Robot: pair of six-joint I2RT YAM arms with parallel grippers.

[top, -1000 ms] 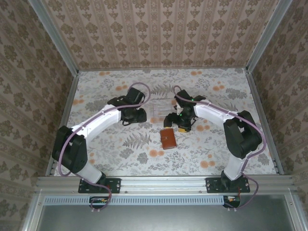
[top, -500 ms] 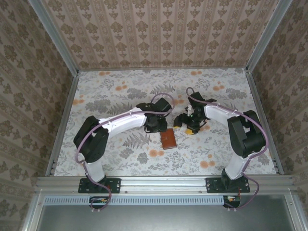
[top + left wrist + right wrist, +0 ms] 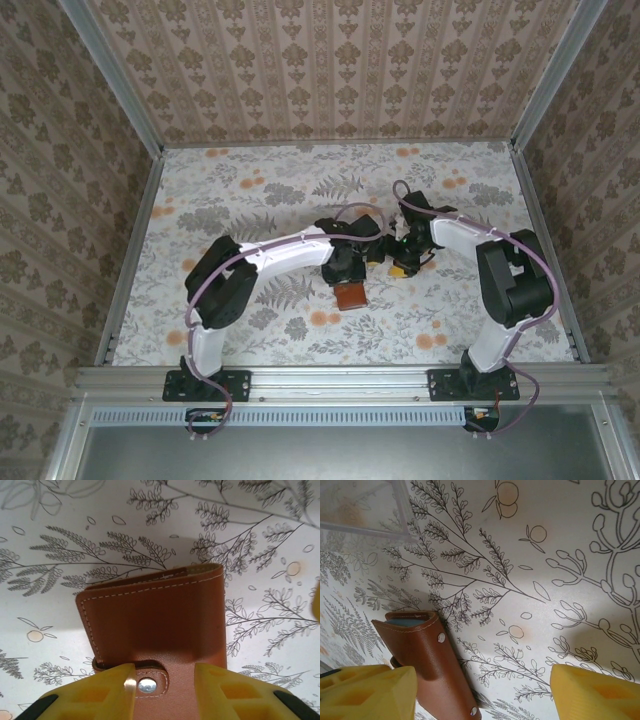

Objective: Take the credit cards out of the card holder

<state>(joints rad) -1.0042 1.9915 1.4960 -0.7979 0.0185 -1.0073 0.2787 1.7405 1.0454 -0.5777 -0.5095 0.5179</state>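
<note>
leather card holder [image 3: 155, 615] lies snapped shut, so the half-open, empty left tool [image 3: 165, 675] straddles its tab [image 3: 152, 680]; right tool [image 3: 485, 680] gapes empty.

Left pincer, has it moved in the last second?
Yes. The left pincer swung rightward and a little nearer, ending over the card holder, which stayed put.

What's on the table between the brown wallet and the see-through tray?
Nothing. In the right wrist view, the stretch between the card holder and the clear tray is bare, leaf-printed table.
</note>
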